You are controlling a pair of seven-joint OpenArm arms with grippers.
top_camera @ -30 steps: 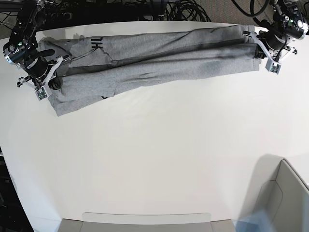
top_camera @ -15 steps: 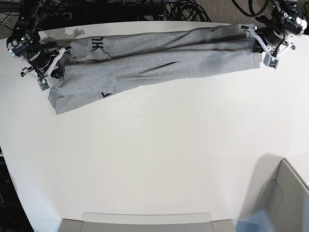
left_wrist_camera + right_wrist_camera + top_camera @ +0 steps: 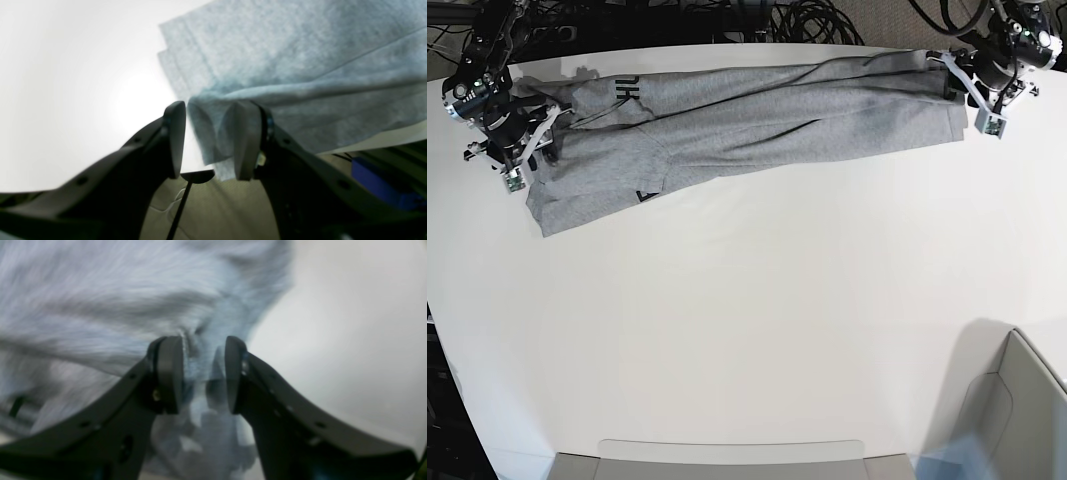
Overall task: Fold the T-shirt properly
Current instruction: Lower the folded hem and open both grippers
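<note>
The T-shirt (image 3: 747,125) lies in one long strip at 12 o'clock on the counter (image 3: 757,320). The left pincer (image 3: 983,95) and right pincer (image 3: 525,150) each pinch an end. More folds are left.

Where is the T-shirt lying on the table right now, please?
In the base view the T-shirt stretches along the table's far edge, between the right claw and left claw.

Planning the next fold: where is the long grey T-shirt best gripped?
Judging by its pose, the heather-grey cotton T-shirt lies as a long strip along the table's far edge, so grip its two short ends, coming in from outside. Both hands, left and right, have cloth between their pads there.
</note>
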